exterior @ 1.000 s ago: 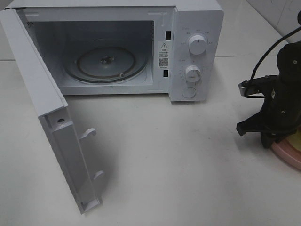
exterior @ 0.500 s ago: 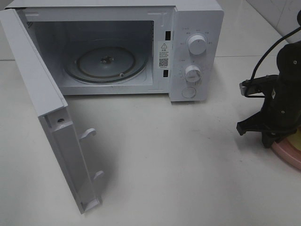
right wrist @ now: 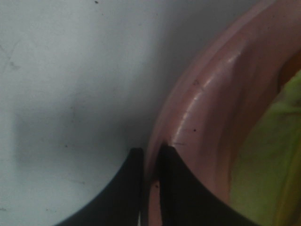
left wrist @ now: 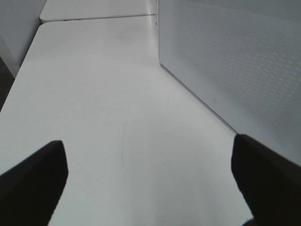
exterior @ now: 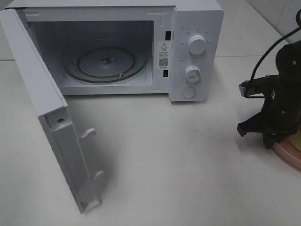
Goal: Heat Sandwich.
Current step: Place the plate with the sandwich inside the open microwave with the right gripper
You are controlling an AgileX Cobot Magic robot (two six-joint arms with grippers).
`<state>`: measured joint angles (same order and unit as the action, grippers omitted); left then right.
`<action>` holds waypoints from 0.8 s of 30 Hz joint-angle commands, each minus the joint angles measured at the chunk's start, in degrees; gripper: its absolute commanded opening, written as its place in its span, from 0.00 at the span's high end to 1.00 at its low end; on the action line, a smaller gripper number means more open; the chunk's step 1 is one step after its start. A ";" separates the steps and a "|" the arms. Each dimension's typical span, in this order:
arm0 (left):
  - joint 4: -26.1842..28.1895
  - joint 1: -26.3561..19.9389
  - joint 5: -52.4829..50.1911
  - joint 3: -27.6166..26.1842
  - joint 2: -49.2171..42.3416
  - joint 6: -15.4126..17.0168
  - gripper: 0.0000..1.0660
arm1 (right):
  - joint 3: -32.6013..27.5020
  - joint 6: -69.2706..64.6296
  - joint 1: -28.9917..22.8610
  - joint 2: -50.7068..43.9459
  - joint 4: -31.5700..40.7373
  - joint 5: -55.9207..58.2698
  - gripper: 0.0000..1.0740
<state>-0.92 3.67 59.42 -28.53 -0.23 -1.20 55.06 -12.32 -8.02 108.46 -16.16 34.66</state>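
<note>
Sandwich (right wrist: 270, 160) on pink plate (right wrist: 207, 108), rim in right claw (right wrist: 151, 151)

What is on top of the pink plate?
On the pink plate only a yellow-green patch of the sandwich shows; the right arm hides most of the rest in the high view.

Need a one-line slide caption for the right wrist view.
Right claw closed on the pink plate rim, sandwich on the plate, white table beneath.
</note>
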 commanded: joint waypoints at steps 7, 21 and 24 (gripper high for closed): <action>0.34 -0.11 -0.52 0.23 -1.55 -0.06 0.16 | -0.29 -5.61 -4.93 -0.74 -6.42 6.02 1.00; 0.34 -0.11 -0.52 0.23 -1.55 -0.06 0.16 | -1.32 -9.80 -11.34 -5.73 -11.97 13.06 1.00; 0.34 -0.11 -0.52 0.23 -1.55 -0.06 0.16 | -2.41 -9.80 -12.15 -7.96 -11.97 14.21 1.00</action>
<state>-0.92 3.67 59.42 -28.53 -0.23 -1.20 53.34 -21.43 -19.77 102.16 -26.59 46.87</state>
